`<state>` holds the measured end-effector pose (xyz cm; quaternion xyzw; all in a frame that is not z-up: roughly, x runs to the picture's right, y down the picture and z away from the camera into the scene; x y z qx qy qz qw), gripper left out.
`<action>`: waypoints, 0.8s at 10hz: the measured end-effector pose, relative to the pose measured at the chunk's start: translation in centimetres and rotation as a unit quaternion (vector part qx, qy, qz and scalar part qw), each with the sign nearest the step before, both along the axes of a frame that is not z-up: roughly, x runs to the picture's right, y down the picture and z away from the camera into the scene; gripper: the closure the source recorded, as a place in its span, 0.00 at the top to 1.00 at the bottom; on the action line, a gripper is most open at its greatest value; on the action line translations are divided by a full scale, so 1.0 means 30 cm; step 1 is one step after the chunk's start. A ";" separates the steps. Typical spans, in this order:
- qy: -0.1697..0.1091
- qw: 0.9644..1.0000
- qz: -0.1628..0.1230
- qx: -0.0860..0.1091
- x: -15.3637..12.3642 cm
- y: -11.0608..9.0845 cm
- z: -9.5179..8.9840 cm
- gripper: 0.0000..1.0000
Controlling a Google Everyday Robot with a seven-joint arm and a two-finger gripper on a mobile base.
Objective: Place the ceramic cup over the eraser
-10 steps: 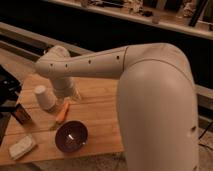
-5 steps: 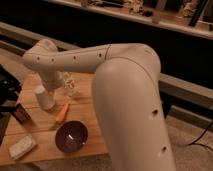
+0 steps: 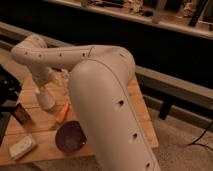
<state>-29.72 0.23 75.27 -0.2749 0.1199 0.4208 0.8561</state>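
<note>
The white ceramic cup point(image 3: 49, 103) stands upright on the wooden table point(image 3: 107, 107), left of centre. My gripper point(image 3: 44, 91) hangs from the bent arm, and it stands open. I cannot tell whether its fingers touch the cup. The eraser point(image 3: 20, 114), a small dark block with an orange-red edge, lies on the table to the cup's front left, a short gap away.
An orange stick point(image 3: 62, 112) lies just right of the cup. A dark purple bowl point(image 3: 70, 136) sits in front of it, and a pale whitish block point(image 3: 22, 146) at the front left corner. My thick arm covers the table's right half. A dark railing runs behind.
The arm has swung left, bringing the gripper across at the same height. The cup, eraser and bowl have stayed in place.
</note>
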 end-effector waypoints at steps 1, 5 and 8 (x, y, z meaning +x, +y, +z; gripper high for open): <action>-0.003 1.000 -0.009 -0.001 -0.031 -0.005 0.002 0.65; -0.010 0.999 -0.046 -0.003 -0.150 -0.025 -0.001 0.65; -0.007 0.998 -0.055 -0.004 -0.182 -0.037 0.015 0.65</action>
